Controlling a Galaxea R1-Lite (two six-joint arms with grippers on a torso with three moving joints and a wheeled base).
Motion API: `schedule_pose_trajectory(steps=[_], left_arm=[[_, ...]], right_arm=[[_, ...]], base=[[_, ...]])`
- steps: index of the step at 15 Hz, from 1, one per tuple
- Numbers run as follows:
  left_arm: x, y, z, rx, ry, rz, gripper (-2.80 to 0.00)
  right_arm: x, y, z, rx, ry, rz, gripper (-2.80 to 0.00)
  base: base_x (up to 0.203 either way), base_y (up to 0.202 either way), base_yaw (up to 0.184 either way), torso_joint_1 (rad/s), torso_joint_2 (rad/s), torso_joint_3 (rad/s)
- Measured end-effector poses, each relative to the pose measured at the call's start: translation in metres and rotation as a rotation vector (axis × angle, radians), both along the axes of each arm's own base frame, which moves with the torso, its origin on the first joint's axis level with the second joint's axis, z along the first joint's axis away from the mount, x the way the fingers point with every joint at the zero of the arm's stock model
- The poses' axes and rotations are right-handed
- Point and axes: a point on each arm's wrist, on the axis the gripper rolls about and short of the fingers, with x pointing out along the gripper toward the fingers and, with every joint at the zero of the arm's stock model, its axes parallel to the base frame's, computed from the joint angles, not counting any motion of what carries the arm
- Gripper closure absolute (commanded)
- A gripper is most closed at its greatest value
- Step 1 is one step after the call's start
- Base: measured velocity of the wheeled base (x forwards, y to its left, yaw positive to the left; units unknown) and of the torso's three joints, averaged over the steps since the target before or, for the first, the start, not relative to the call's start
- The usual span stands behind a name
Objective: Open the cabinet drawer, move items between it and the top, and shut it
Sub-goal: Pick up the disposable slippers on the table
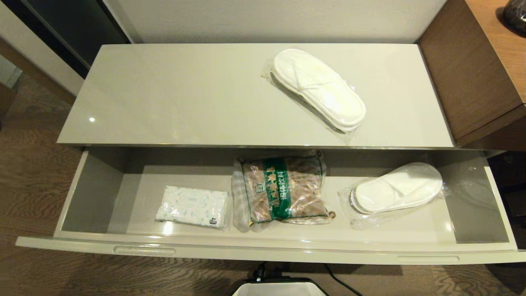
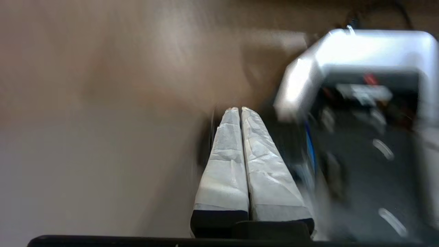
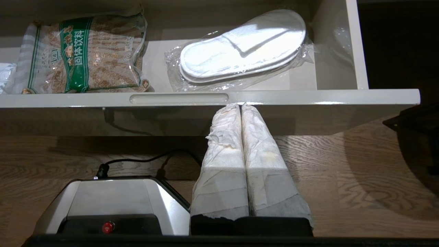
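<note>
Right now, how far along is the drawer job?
Done: the cabinet drawer is open, with the tissue pack, snack bag and one slipper pack inside. Another slipper pack lies on the top. Both grippers hold nothing. Left: closing the drawer, possibly more transfers.

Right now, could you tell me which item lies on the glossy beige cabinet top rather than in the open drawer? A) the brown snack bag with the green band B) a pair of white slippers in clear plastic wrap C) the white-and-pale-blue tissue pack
B: one plastic-wrapped pair of white slippers lies on the glossy beige cabinet top.
</note>
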Motion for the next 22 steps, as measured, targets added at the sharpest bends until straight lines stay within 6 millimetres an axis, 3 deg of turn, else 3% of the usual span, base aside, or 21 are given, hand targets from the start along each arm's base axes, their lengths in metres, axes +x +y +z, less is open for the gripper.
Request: schedule_pose_trajectory(steps=[4, 7, 10, 16, 22], left_arm=[[0.029, -0.001, -0.013, 0.052, -0.28, -0.038, 0.0], [0.061, -0.001, -0.036, 0.055, -0.428, -0.052, 0.0], [0.073, -0.002, -0.036, 0.061, -0.669, -0.084, 0.0], [0.078, -0.003, -0.061, -0.005, -0.504, -0.096, 0.0], [0.078, -0.002, -0.062, -0.052, -0.504, -0.076, 0.0]], right_arm=[[0.0, 0.0, 0.0, 0.0, 0.0, 0.0, 0.0], [0.0, 0.0, 0.0, 0.0, 0.0, 0.0, 0.0], [0.0, 0.0, 0.0, 0.0, 0.0, 0.0, 0.0], [0.0, 0.0, 0.0, 0.0, 0.0, 0.0, 0.0], [0.0, 0.0, 0.0, 0.0, 0.0, 0.0, 0.0]], base=[[0.0, 0.0, 0.0, 0.0, 0.0, 0.0], [0.0, 0.0, 0.0, 0.0, 0.0, 0.0], [0.0, 0.0, 0.0, 0.0, 0.0, 0.0], [0.0, 0.0, 0.0, 0.0, 0.0, 0.0], [0.0, 0.0, 0.0, 0.0, 0.0, 0.0]])
